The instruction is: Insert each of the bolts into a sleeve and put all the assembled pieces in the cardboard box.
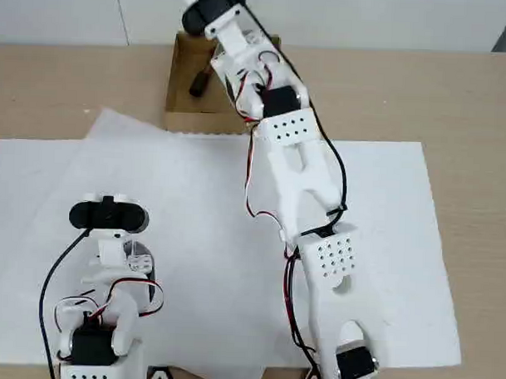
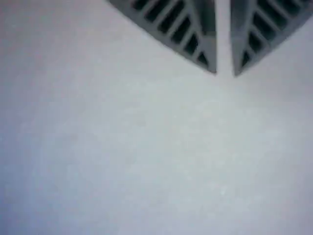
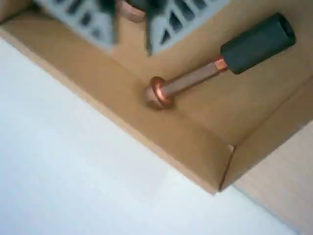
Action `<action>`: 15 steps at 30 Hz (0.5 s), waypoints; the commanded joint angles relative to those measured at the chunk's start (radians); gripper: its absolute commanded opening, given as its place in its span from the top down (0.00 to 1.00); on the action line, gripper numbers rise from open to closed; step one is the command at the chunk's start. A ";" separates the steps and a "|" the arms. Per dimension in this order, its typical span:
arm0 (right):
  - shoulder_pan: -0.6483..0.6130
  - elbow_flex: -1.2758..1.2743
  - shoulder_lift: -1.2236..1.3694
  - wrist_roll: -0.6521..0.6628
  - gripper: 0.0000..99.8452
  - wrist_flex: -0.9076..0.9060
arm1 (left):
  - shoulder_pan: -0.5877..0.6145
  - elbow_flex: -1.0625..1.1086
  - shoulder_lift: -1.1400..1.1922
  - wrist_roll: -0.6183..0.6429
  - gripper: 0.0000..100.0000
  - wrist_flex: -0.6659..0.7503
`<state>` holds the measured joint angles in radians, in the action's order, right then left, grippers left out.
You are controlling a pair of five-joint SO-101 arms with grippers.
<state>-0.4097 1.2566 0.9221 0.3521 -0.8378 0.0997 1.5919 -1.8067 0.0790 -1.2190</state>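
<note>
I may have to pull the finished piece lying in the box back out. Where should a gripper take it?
Probably the black sleeve, from straight above, jaws across it: it is the thickest part and lies flat on the box floor with room either side, while the bolt head sits close to the wall.

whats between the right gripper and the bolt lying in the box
Only bare cardboard floor. In the right wrist view nothing lies between the right gripper and the sleeved bolt resting in the cardboard box.
</note>
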 commanded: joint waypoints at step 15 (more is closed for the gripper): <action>0.067 0.427 -0.205 -0.121 1.00 -0.707 | -0.003 -0.005 -0.009 0.003 0.99 0.002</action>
<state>-0.3606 1.6034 0.8592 0.2831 -1.4561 0.0997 1.5919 -1.8067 0.0790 -1.2190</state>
